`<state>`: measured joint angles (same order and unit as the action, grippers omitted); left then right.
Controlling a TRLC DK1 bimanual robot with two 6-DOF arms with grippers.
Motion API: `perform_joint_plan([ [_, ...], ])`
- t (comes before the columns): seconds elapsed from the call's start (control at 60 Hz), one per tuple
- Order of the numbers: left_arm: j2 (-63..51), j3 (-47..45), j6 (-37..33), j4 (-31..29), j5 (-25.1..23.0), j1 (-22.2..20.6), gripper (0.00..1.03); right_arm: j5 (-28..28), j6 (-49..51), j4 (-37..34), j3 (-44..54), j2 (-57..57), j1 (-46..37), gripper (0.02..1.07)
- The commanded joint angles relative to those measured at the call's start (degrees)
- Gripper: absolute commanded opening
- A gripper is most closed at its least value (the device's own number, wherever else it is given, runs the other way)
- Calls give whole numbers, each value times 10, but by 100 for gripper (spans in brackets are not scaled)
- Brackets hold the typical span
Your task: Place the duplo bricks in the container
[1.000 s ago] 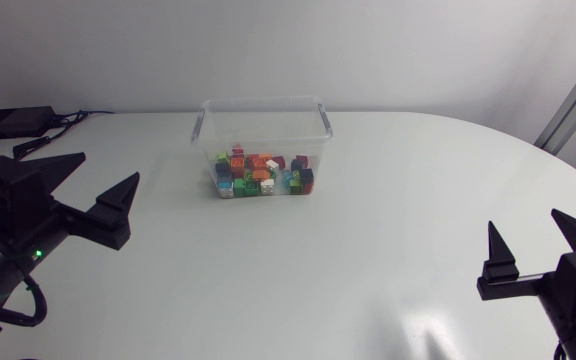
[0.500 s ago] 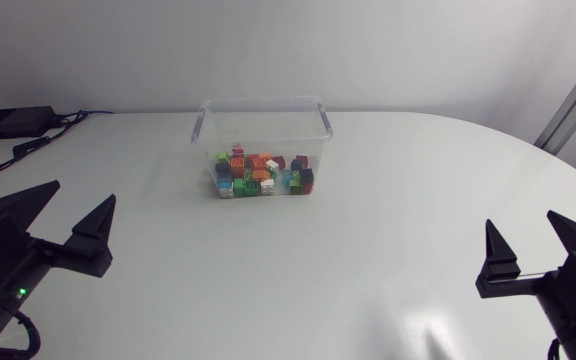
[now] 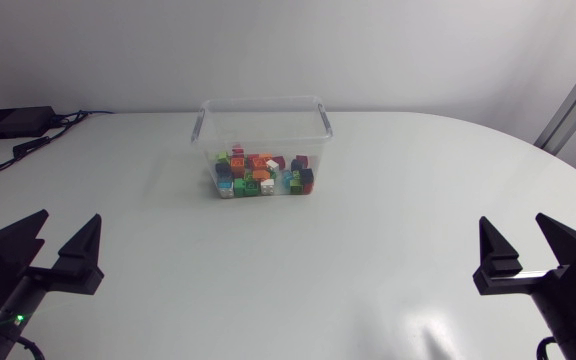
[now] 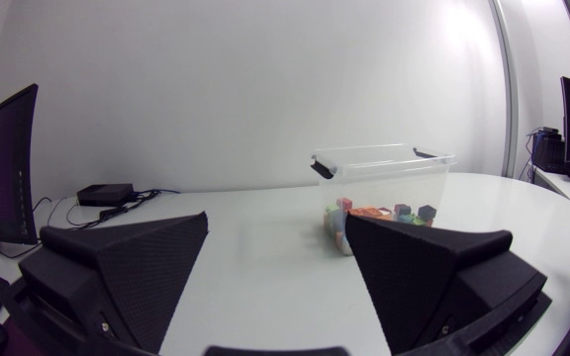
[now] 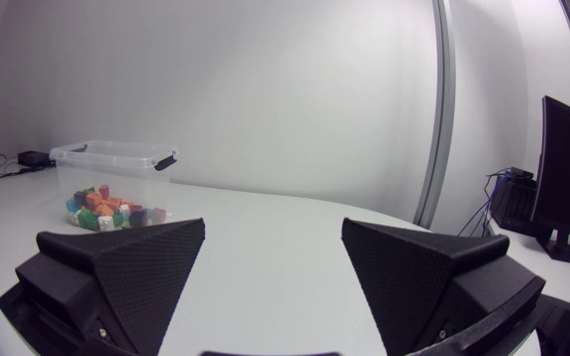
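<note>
White table [image 3: 388, 260] carries everything. Clear plastic container [image 3: 264, 104] sits at the far middle, upright, lid off, well apart from both arms. Left gripper [image 3: 68, 220] is at the near left edge, fingers spread wide, nothing between them. Right gripper [image 3: 513, 222] is at the near right edge, also spread wide and empty. Duplo bricks [image 3: 263, 172], mixed colours, lie piled on the container floor; no loose brick shows on the table in any view. Judgement: task looks complete and the step in hand is parking the arms. To do it well, keep both grippers released and back near the table edge, away from the container so nothing nudges it or spills bricks.
</note>
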<state>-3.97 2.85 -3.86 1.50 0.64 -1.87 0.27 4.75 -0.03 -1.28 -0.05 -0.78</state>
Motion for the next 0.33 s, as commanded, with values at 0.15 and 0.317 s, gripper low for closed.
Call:
perform_joint_plan([
  [0.15, 40, -29, 39, -15, -6, 19, 96, -3, -48, 0, 13, 1, 8, 102],
  [0.317, 40, -29, 39, -15, -6, 19, 97, -3, -48, 0, 13, 1, 8, 102],
])
